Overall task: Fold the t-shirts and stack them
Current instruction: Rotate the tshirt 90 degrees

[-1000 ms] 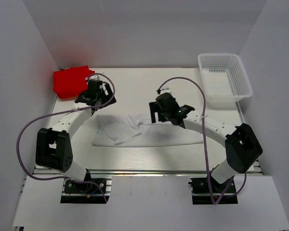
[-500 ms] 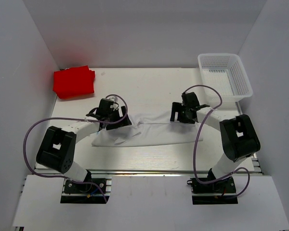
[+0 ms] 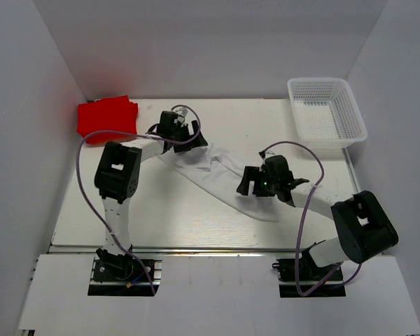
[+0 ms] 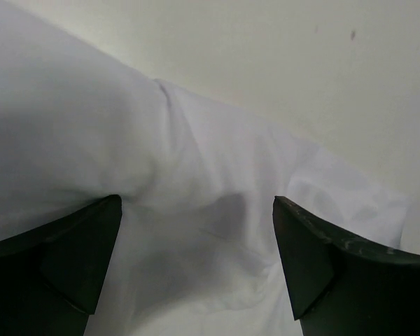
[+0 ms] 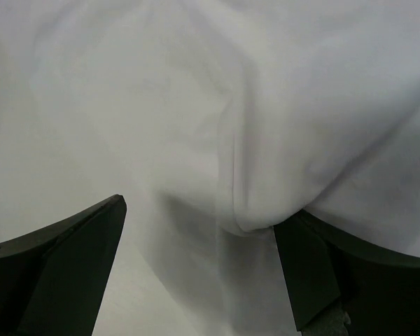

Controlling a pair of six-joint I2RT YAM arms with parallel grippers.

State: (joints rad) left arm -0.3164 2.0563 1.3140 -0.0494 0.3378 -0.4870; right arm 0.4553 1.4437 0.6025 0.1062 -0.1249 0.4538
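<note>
The white t-shirt (image 3: 213, 175) lies as a long bunched strip, slanting from the back left to the front right of the table. My left gripper (image 3: 180, 134) is over its back-left end. In the left wrist view the left gripper (image 4: 196, 273) is open, with rumpled white cloth (image 4: 196, 175) below and between the fingers (image 4: 63, 252). My right gripper (image 3: 255, 180) is over the strip's front-right part. In the right wrist view it (image 5: 199, 273) is open, and a fold of white cloth (image 5: 266, 140) rests against the right finger (image 5: 350, 273). The red t-shirt (image 3: 106, 119) lies folded at the back left corner.
A white mesh basket (image 3: 327, 112) stands at the back right corner. White walls close in the left, back and right sides. The left arm's purple cable (image 3: 87, 175) loops out along the table's left side.
The left gripper has moved to the right and the right gripper toward the front. The white t-shirt has swung from a level strip to a slanting one.
</note>
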